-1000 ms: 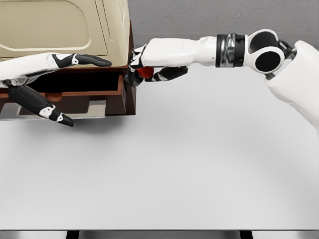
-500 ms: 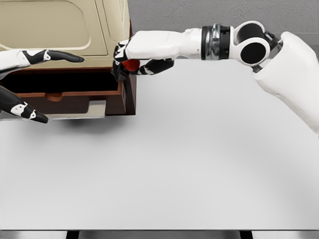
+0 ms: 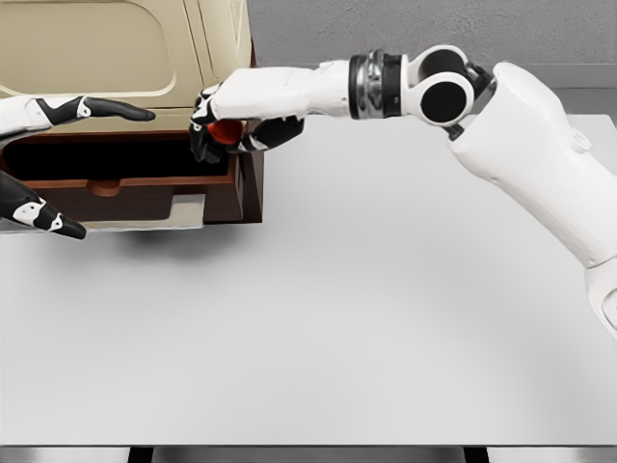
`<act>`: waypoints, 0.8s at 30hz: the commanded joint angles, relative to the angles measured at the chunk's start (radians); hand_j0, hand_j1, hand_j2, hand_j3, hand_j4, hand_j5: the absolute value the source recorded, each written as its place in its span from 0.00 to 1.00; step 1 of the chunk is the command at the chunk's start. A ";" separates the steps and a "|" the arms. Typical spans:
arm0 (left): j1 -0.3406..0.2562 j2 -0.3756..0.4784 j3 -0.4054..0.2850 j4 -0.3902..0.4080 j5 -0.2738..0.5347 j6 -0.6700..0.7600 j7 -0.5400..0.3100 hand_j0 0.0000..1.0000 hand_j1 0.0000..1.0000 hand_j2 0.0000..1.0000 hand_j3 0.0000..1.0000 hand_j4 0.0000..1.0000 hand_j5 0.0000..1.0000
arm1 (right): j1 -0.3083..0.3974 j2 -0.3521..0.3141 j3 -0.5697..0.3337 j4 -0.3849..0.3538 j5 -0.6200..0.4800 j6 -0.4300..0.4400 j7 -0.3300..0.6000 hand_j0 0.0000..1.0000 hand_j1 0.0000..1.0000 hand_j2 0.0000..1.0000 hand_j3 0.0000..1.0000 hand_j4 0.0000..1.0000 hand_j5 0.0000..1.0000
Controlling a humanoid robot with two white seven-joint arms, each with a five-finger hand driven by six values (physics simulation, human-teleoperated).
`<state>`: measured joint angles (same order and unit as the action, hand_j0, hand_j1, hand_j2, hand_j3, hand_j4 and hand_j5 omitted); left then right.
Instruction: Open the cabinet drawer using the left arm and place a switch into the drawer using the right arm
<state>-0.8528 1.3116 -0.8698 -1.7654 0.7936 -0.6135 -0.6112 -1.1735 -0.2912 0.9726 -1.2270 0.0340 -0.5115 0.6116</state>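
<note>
Head view: cabinet [image 3: 125, 58] sits at the far left corner of the white table [image 3: 318, 318]; cream upper body with panelled front, dark brown wood frame below; its drawer [image 3: 125, 183] is pulled out toward the camera, dark cavity above the drawer front, a small round knob on the front near its middle; a pale grey block shows just under the drawer's right end.

Right hand [image 3: 227, 130] reaches across from the right, arm stretched level over the table's far edge, hand at the cabinet's right front corner, above the drawer's right end; black-tipped fingers clenched round a small red switch [image 3: 227, 128], only a bit of red shows between the fingers; switch is in the hand, above the drawer's right end, cannot tell if it is over the cavity or just at the corner post.

Left hand [image 3: 43, 164] comes in at the left edge in front of the cabinet; 2 fingers visible, 1 pointing right along the cabinet's lower cream edge, 1 lower in front of the drawer front; spread apart, released, holding nothing; not clearly touching the drawer.
</note>
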 commanded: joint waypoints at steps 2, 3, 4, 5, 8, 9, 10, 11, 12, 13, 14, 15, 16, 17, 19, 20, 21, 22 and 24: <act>0.000 0.002 0.002 0.000 0.009 0.003 0.000 1.00 1.00 1.00 1.00 1.00 1.00 | 0.000 0.026 0.011 0.041 -0.005 0.001 -0.001 0.51 0.51 0.51 0.51 0.51 0.51; 0.000 0.002 0.002 0.000 0.009 0.003 0.000 1.00 1.00 1.00 1.00 1.00 1.00 | 0.000 0.035 0.012 0.050 -0.005 0.001 -0.001 0.51 0.51 0.51 0.51 0.51 0.51; 0.000 0.000 0.002 0.000 0.009 0.003 0.000 1.00 1.00 1.00 1.00 1.00 1.00 | 0.000 0.037 0.012 0.054 -0.005 0.002 -0.001 0.51 0.51 0.51 0.51 0.51 0.51; 0.000 0.000 0.002 0.000 0.009 0.003 0.000 1.00 1.00 1.00 1.00 1.00 1.00 | -0.003 0.043 0.014 0.063 -0.005 0.002 -0.001 0.51 0.51 0.51 0.51 0.51 0.51; -0.002 0.000 0.002 0.000 0.009 0.003 0.000 1.00 1.00 1.00 1.00 1.00 1.00 | -0.008 0.064 0.028 0.095 -0.005 0.001 -0.001 0.51 0.51 0.51 0.51 0.51 0.51; -0.002 0.000 0.002 0.000 0.007 0.003 0.000 1.00 1.00 1.00 1.00 1.00 1.00 | -0.008 0.066 0.028 0.100 -0.005 0.001 -0.001 0.51 0.51 0.51 0.51 0.51 0.51; -0.002 0.000 0.002 0.000 0.007 0.003 0.000 1.00 1.00 1.00 1.00 1.00 1.00 | -0.008 0.070 0.029 0.104 -0.005 0.001 -0.001 0.51 0.51 0.51 0.51 0.51 0.51; -0.002 0.000 0.002 0.000 0.007 0.003 0.000 1.00 1.00 1.00 1.00 1.00 1.00 | -0.008 0.072 0.035 0.107 -0.005 0.001 -0.001 0.51 0.51 0.51 0.51 0.51 0.51; -0.002 0.000 0.002 0.000 0.007 0.003 0.000 1.00 1.00 1.00 1.00 1.00 1.00 | -0.008 0.073 0.035 0.112 -0.003 0.001 -0.001 0.51 0.51 0.51 0.51 0.51 0.51; -0.002 0.000 0.002 0.001 0.007 0.003 0.000 1.00 1.00 1.00 1.00 1.00 1.00 | -0.008 0.076 0.037 0.112 -0.003 0.001 -0.001 0.53 0.53 0.53 0.53 0.53 0.53; -0.002 0.000 0.002 0.000 0.007 0.003 0.000 1.00 1.00 1.00 1.00 1.00 1.00 | -0.008 0.076 0.037 0.112 -0.003 0.002 -0.001 0.58 0.58 0.58 0.58 0.58 0.58; -0.002 0.000 0.002 0.001 0.007 0.003 0.000 1.00 1.00 1.00 1.00 1.00 1.00 | -0.008 0.076 0.038 0.113 0.000 0.005 -0.001 0.63 0.63 0.63 0.63 0.63 0.63; -0.002 0.000 0.002 0.000 0.007 0.003 0.000 1.00 1.00 1.00 1.00 1.00 1.00 | -0.008 0.076 0.038 0.118 0.001 0.018 -0.001 0.91 0.91 0.91 0.91 0.91 0.91; -0.002 0.000 0.002 0.000 0.007 0.003 0.000 1.00 1.00 1.00 1.00 1.00 1.00 | -0.009 0.076 0.038 0.116 0.003 0.038 -0.001 1.00 1.00 1.00 1.00 1.00 1.00; -0.002 0.000 0.002 0.001 0.007 0.003 0.000 1.00 1.00 1.00 1.00 1.00 1.00 | -0.009 0.076 0.038 0.109 0.004 0.036 -0.001 1.00 1.00 1.00 1.00 1.00 1.00; -0.002 0.000 0.002 0.001 0.007 0.003 0.000 1.00 1.00 1.00 1.00 1.00 1.00 | -0.009 0.075 0.038 0.103 0.004 0.033 -0.001 1.00 1.00 1.00 1.00 1.00 1.00; -0.002 0.000 0.002 0.000 0.007 0.003 0.000 1.00 1.00 1.00 1.00 1.00 1.00 | -0.009 0.075 0.037 0.101 0.004 0.031 -0.001 1.00 1.00 1.00 1.00 1.00 1.00; -0.002 0.000 0.002 0.001 0.007 0.003 0.000 1.00 1.00 1.00 1.00 1.00 1.00 | -0.012 0.075 0.037 0.100 0.004 0.031 -0.001 1.00 1.00 1.00 1.00 1.00 1.00; -0.003 0.000 0.003 0.001 0.007 0.003 0.000 1.00 1.00 1.00 1.00 1.00 1.00 | -0.012 0.073 0.037 0.093 0.004 0.030 -0.001 1.00 1.00 1.00 1.00 1.00 1.00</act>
<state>-0.8558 1.3242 -0.8260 -1.7722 0.7926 -0.6167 -0.6086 -1.1858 -0.2554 1.0040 -1.1535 -0.0748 -0.5051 0.6324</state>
